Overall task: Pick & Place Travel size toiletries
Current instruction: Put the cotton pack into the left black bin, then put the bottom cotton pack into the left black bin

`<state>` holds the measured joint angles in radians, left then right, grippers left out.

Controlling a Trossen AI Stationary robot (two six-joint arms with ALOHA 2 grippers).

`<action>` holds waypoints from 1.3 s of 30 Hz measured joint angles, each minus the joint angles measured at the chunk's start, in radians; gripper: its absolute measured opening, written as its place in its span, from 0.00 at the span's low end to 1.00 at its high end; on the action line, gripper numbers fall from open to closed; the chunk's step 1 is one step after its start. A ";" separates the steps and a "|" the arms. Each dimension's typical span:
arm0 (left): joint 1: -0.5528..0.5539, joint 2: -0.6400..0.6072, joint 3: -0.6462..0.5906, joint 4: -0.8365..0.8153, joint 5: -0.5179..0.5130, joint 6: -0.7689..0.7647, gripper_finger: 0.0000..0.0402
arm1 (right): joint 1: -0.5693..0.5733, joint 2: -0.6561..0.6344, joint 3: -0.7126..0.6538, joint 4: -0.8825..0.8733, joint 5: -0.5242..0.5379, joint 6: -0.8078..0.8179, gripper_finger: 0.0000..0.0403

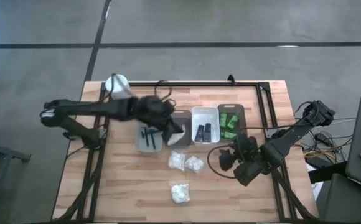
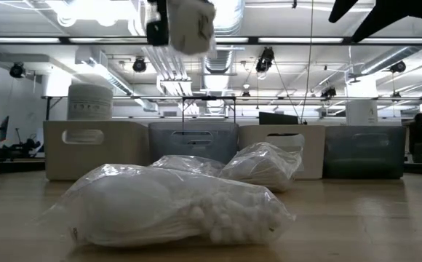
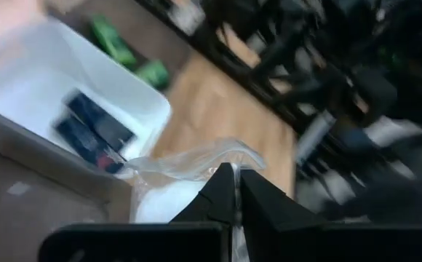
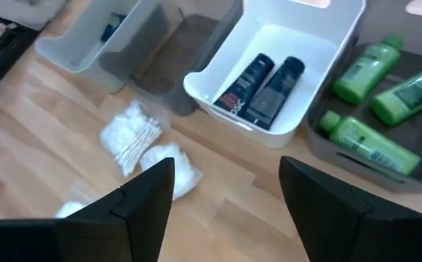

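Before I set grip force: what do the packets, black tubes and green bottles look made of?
Packets: thin clear plastic film, crinkled and glossy, with soft white cotton-like filling. Black tubes: probably smooth plastic, slight sheen. Green bottles: likely glossy plastic with printed labels.

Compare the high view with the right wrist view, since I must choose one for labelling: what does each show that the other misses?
Only the high view shows the tall white container, the razors in their tray, and the left hand shut on a white packet.
Only the right wrist view shows cotton swabs inside a packet.
Both show black tubes, green bottles and the open right hand.
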<state>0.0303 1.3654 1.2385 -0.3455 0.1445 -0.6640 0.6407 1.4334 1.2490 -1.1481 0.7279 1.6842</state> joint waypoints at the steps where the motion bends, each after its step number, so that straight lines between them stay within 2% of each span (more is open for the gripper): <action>1: 0.045 0.021 0.000 0.001 0.097 0.023 0.03 | 0.000 0.000 -0.004 -0.005 0.004 0.010 0.61; 4: 0.158 0.098 -0.001 -0.018 0.328 0.121 0.03 | 0.000 0.000 -0.013 -0.009 0.007 0.047 0.63; 7: 0.254 0.177 -0.001 -0.021 0.513 0.220 0.03 | 0.000 0.000 -0.018 -0.012 0.008 0.074 0.65; 9: 0.306 0.228 0.001 -0.021 0.583 0.272 0.03 | 0.000 0.000 -0.020 -0.027 0.008 0.101 0.66; 13: 0.393 0.322 0.001 -0.032 0.647 0.351 0.03 | 0.000 0.000 -0.021 -0.032 0.008 0.161 0.66; 21: 0.451 0.412 0.006 -0.033 0.679 0.524 0.03 | -0.020 0.000 -0.023 -0.050 0.008 0.238 0.62; 24: 0.450 0.417 0.006 -0.033 0.604 0.605 0.06 | -0.029 0.000 -0.023 -0.050 0.008 0.251 0.60; 30: 0.449 0.400 0.006 -0.055 0.403 0.713 0.22 | -0.033 0.000 -0.023 -0.049 0.005 0.263 0.59; 35: 0.440 0.347 0.006 -0.093 0.386 0.715 0.37 | -0.033 0.000 -0.023 -0.048 0.004 0.276 0.62; 39: 0.405 0.304 0.006 -0.143 0.397 0.716 0.46 | -0.032 0.000 -0.023 -0.049 0.004 0.272 0.65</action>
<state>0.4348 1.6689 1.2446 -0.4885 0.5411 0.0521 0.6083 1.4338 1.2263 -1.1969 0.7319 1.9564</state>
